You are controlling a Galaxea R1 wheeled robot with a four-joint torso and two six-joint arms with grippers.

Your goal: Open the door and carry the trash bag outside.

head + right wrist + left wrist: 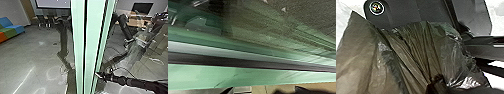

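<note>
In the head view, my right gripper [103,74] is at the lower part of the glass door's pale green edge [93,37], its fingers apart. The right wrist view has the same glass edge [250,76] running across it, close to the right gripper [264,89]. A brownish, thin trash bag [413,47] appears large in the left wrist view, its folds drawn together toward the left gripper [436,83], which is shut on it. The bag's lower part and contents are hidden from sight.
Beyond the glass are a blue, green and orange seat [11,27], dark chairs [43,21] and a large screen [53,3]. A desk [136,22] with a monitor [142,8] stands at the right. Reflections of the robot overlap the grey floor [32,57].
</note>
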